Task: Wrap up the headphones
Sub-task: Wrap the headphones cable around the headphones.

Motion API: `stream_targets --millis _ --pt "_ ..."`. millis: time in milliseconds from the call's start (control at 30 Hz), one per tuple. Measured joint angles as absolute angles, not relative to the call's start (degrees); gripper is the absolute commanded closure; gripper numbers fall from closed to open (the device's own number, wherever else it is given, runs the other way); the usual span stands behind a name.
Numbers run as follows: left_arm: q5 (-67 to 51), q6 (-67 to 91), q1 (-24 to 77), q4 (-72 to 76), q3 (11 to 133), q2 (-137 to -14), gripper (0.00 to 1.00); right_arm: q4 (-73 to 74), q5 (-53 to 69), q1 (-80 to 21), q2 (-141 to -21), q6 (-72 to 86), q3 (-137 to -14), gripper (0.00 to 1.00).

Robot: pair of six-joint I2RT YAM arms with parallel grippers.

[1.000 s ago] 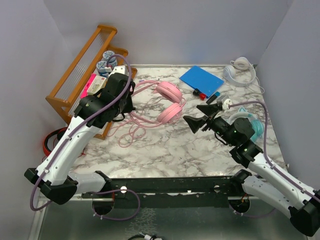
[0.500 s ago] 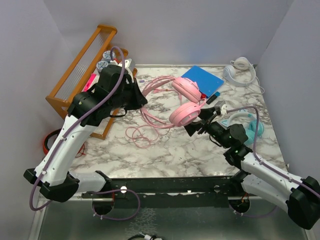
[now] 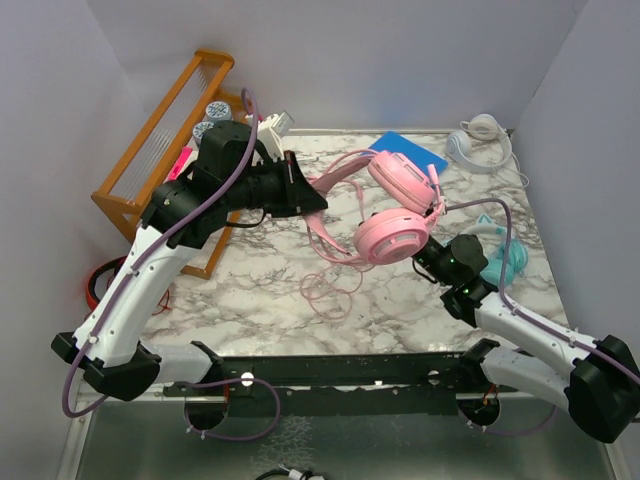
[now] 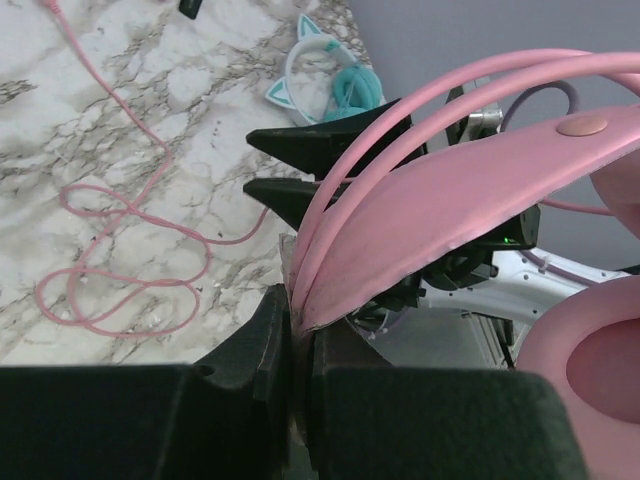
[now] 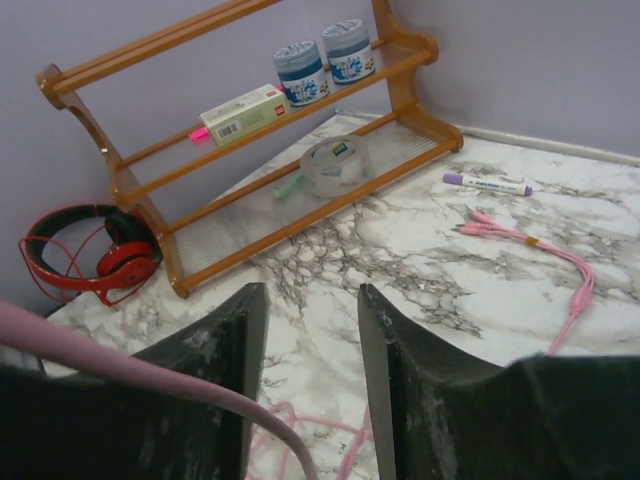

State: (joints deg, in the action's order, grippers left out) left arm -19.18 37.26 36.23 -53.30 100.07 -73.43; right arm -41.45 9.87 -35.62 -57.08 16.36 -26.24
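Note:
The pink headphones (image 3: 392, 234) hang in the air over the table's middle, both ear cups off the marble. My left gripper (image 4: 300, 316) is shut on their pink headband (image 4: 470, 215); from above it shows as my left gripper (image 3: 303, 196). The long pink cable (image 3: 328, 288) trails down in loops onto the table. My right gripper (image 5: 310, 295) is open and reaches in under the lower ear cup, which hides its fingers from above. A pink band (image 5: 150, 382) crosses its left finger. The white headphones (image 3: 478, 141) lie at the back right, the teal cat-ear headphones (image 3: 503, 258) beside my right arm.
A wooden shelf (image 3: 160, 150) stands at the left with two jars (image 5: 325, 58), a box (image 5: 245, 113) and a tape roll (image 5: 335, 165). Red-and-black headphones (image 5: 95, 260) lie beside it. A purple marker (image 5: 487, 184) lies on the marble, and a blue pad (image 3: 400, 148) at the back.
My left gripper has carried the pink headphones up and to the right. My right gripper has moved in under the lower ear cup and its jaws have narrowed.

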Motion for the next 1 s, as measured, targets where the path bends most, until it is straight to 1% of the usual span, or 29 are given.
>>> stream_targets --millis 67,100,200,233,533,667,1000 --pt "-20.7 37.4 36.2 -52.3 100.1 -73.4 1.0 -41.0 9.7 -35.6 -56.6 16.4 -26.2 0.74" --pt "-21.3 37.4 36.2 -52.0 100.1 -73.4 1.0 -40.7 9.3 -35.6 -56.2 16.4 -26.2 0.78" --pt "-23.1 37.3 36.2 -50.9 99.7 -73.4 1.0 -40.2 7.3 -35.6 -54.2 16.2 -26.2 0.89" --pt "-23.8 37.3 36.1 -50.3 99.2 -73.4 1.0 -40.2 6.6 -35.6 -53.4 16.2 -26.2 0.91" --pt "-30.3 37.7 36.1 -46.2 94.6 -73.9 1.0 -36.1 2.9 -35.6 -54.9 15.5 -29.5 0.92" --pt "-30.3 36.8 36.1 -45.1 92.5 -73.7 1.0 -32.6 -1.5 -35.6 -55.4 14.7 -32.8 0.98" --pt "-28.0 30.6 36.1 -45.6 82.5 -70.9 1.0 -30.0 -7.0 -33.3 -59.0 13.5 -42.8 0.98"
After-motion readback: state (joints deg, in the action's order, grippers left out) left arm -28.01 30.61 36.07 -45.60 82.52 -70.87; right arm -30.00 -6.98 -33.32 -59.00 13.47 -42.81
